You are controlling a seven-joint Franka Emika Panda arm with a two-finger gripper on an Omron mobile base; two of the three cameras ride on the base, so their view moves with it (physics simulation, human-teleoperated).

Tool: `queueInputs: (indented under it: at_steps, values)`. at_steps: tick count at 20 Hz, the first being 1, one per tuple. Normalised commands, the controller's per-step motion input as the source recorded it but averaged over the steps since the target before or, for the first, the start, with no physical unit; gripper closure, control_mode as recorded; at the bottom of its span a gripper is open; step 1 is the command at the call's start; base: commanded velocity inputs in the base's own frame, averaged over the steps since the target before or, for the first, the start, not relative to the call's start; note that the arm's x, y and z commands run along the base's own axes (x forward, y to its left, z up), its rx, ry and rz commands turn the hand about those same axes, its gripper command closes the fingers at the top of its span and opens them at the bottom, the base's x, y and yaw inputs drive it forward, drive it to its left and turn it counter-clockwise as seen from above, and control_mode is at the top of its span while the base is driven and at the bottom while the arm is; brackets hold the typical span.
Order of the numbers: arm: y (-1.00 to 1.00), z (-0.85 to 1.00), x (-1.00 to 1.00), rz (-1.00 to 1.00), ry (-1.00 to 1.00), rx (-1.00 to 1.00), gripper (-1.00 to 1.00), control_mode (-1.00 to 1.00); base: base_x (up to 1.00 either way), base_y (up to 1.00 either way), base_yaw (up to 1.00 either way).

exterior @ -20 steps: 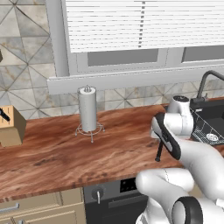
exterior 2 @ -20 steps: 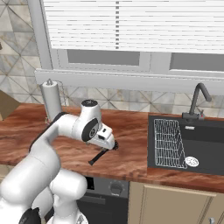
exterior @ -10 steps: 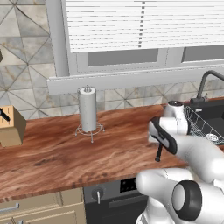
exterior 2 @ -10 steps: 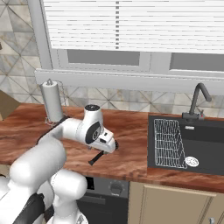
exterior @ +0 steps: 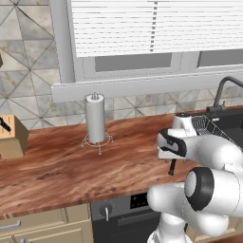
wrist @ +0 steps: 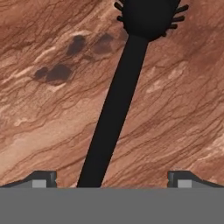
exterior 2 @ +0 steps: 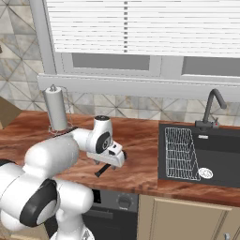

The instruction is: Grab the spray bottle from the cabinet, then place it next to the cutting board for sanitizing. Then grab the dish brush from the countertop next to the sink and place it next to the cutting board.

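Landmark: black sink basin [exterior 2: 220, 159] set into the table, with a dark bent faucet [exterior 2: 212, 108] at its back edge and a grey wire rack [exterior 2: 180, 152] lying in its left part.

Table: long reddish-brown wood-grain slab [exterior: 66, 166] on beige base cabinets; it runs left from the sink below a grey window sill and white blinds.

Dish brush: slim black stick-handled brush [wrist: 114, 105] with a bristled round head; in the hand view the handle runs from between the finger tips up to the head, over bare wood grain. In the right base view the dish brush [exterior 2: 102, 170] lies slanted on the table below the hand, left of the sink, near the table's front edge. In the left base view it [exterior: 172, 167] shows as a short dark stick under the hand.

Pincer: the pincer [wrist: 111, 179] is open, with the brush handle between its two dark finger tips, which stand wide at either side of it; the handle still lies on the table. Pincer in the right base view [exterior 2: 108, 165], left of the sink.

Paper towel holder: upright grey roll on a wire stand [exterior: 95, 121], well left of the sink, near the tiled wall.

Knife block: tan wooden block [exterior: 11, 136] with a dark handle, far left of the sink.

Oven: dark front with a knob [exterior 2: 123, 202] under the table, left of the sink.
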Motion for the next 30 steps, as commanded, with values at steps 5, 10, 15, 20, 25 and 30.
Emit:
queueInputs:
  at_steps: [5,10,15,20,25,30]
  values:
    - [0.00,-0.21,0.23,0.00,0.09,0.00,-1.00,-1.00,0.00,0.00,0.00]
    - [0.00,-0.22,0.18,0.00,0.10,0.00,-1.00,-1.00,0.00,0.00,0.00]
    - [0.00,-0.22,0.10,0.00,0.08,0.00,1.00,-1.00,0.00,0.00,0.00]
    - [-0.01,-0.23,0.00,0.00,0.05,0.00,1.00,-1.00,0.00,0.00,0.00]
    - [0.00,-0.18,0.00,0.00,0.01,0.00,1.00,-1.00,0.00,0.00,0.00]
    - [0.00,-0.02,-0.02,0.00,0.00,0.00,1.00,-1.00,0.00,0.00,0.00]
